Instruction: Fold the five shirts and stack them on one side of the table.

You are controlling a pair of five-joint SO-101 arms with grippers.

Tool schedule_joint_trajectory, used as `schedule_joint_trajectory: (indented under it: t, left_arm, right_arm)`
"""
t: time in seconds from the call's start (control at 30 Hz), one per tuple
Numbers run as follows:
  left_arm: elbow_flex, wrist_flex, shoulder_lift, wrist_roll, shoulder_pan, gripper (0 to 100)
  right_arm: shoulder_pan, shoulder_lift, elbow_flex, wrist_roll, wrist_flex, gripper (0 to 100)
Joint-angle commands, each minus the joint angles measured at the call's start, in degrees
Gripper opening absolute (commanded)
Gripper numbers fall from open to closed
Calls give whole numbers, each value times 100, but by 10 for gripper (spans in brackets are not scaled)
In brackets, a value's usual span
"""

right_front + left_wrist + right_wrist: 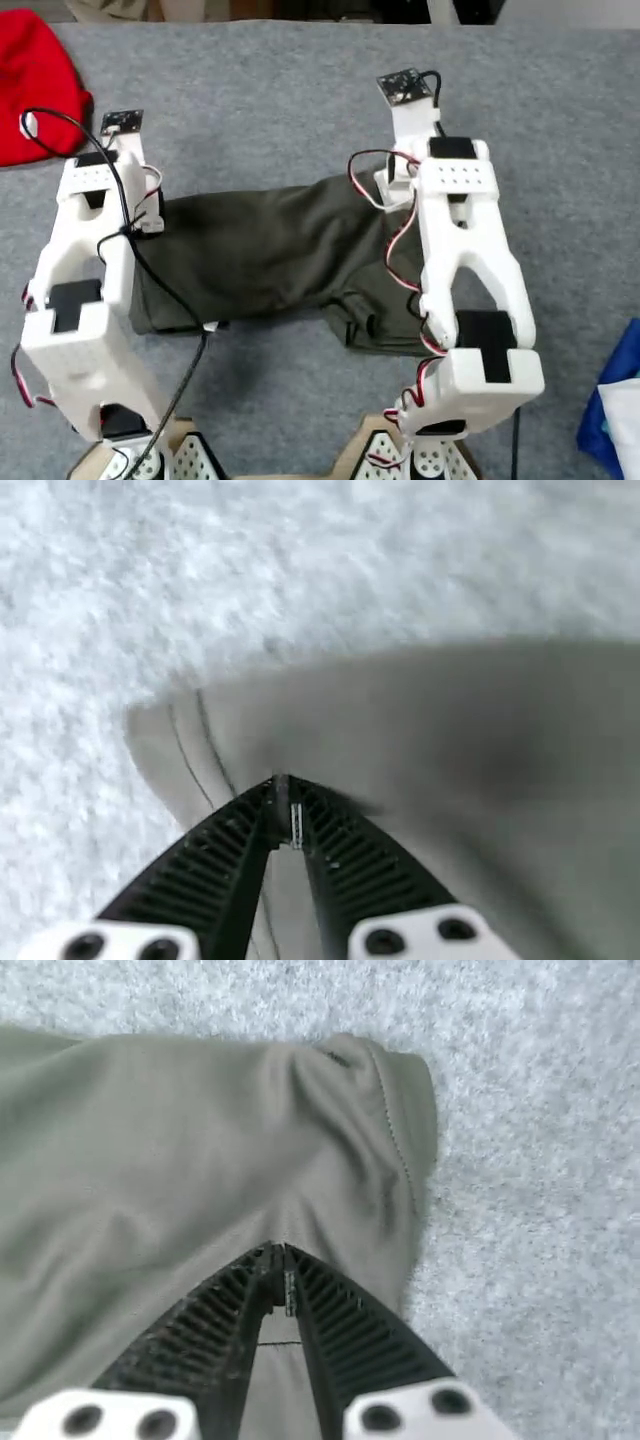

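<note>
The green shirt [260, 255] on the grey table [300, 90] is pinched at one end by the left gripper [283, 810] and at the other by the right gripper [283, 1280].

We can't read any text, nos. or signs here. The small board [121, 122] atop one arm's wrist and the second board [404, 86] on the other arm carry marks too small for us to make out. A white speck [210, 326] at the near edge of the dark shirt [260, 250], poss. a label, is also too small to read.
</note>
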Motion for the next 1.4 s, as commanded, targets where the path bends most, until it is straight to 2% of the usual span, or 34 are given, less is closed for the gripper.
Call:
schedule_joint_trajectory:
  t: [0.0,0.2,0.33,0.5,0.67,0.83,0.93,1.13,1.37]
  left_arm:
    - [-888,-97,382,26,-132,19]
    - [-2119,211,831,0,-105,19]
    - [-2523,281,1130,-18,0,19]
    - [-2664,862,1218,-149,-9,19]
    - [-2743,1635,1182,-308,-44,19]
    - [-2620,2145,1033,-308,-35,19]
    - [-2356,1899,1024,-308,-44,19]
    - [-1618,343,1042,-316,-35,19]
    - [-1705,-475,1042,-316,-35,19]
  right_arm:
    - [-127,-400,66,70,-123,5]
    - [-136,-400,198,88,-114,5]
    - [-127,-409,259,378,-26,5]
    - [-154,-901,382,1407,431,6]
    - [-154,-2264,1218,2646,598,6]
    - [-382,-3257,2413,2848,352,6]
    - [-523,-3451,2967,2840,176,6]
    - [-505,-3846,3486,2866,193,6]
    - [-303,-4637,4048,2884,202,6]
